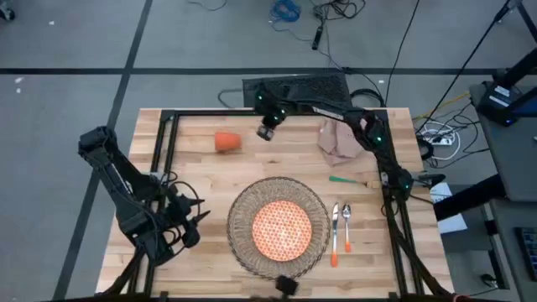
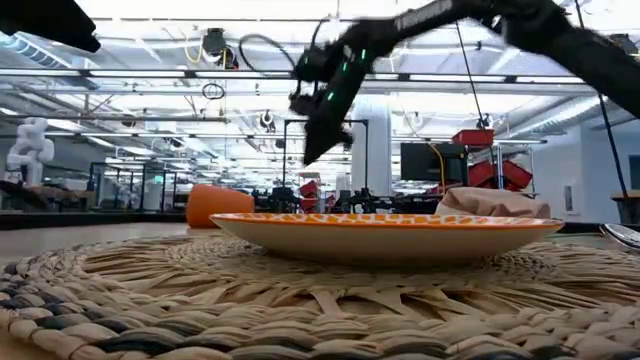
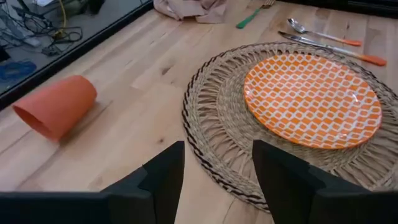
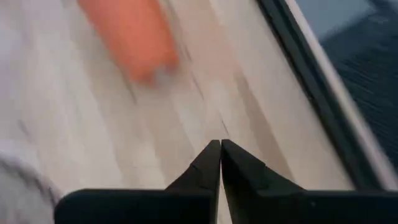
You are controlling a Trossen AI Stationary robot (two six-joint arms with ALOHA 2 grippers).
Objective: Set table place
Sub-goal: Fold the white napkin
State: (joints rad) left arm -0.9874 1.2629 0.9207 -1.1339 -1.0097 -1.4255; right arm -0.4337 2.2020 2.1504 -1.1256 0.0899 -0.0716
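Observation:
A small orange cup (image 1: 226,141) lies on its side on the table (image 1: 193,168) near the far edge; it also shows in the left wrist view (image 3: 56,106). My right gripper (image 1: 268,130) hangs shut above the table just right of the cup (image 4: 130,34), and holds nothing. A woven placemat (image 1: 243,252) lies at the near middle with an orange-patterned plate (image 1: 281,228) on it. A beige napkin (image 1: 340,141) lies crumpled at the far right. My left gripper (image 3: 214,168) stands open near the table's left side, facing the placemat (image 3: 211,124), with nothing between its fingers.
A green-handled fork (image 1: 351,179) lies right of the placemat. Nearer the front, an orange-handled knife (image 1: 336,231) and spoon (image 1: 346,225) lie side by side. Bare wood shows between the cup and the placemat. A black frame (image 1: 168,126) runs along the table's far and side edges.

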